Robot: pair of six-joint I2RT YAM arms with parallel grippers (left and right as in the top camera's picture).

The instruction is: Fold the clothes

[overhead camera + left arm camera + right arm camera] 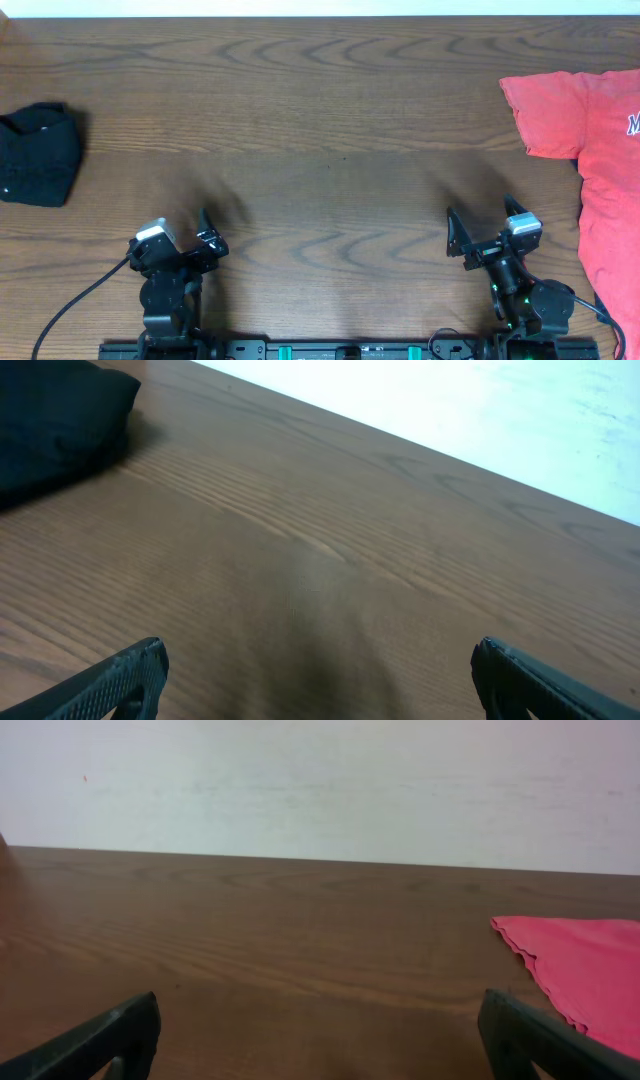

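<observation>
the red t-shirt (600, 130) lies flat at the right edge of the wooden tabletop (320, 120). one short sleeve is spread toward the middle and the body runs down the right side, partly cut off by the frame. a bit of white lettering shows on its chest right at the picture's edge. in the right wrist view its wavy hem (585, 970) sits ahead and to the right of that arm, apart from the fingers.

the black bundle (38, 155) sits crumpled at the far left edge, well apart from the shirt. the left wrist camera catches it (55, 420) in the upper left corner.

the left tool (190, 232) is at the near edge of the tabletop, left of centre. its fingers are spread wide (315, 680) with only bare wood between them. the right tool (482, 222) is at the near edge too, near the shirt's lower part but not touching it. it is also spread wide (320, 1030) and holds nothing. a pale wall (320, 780) rises behind the far edge.
</observation>
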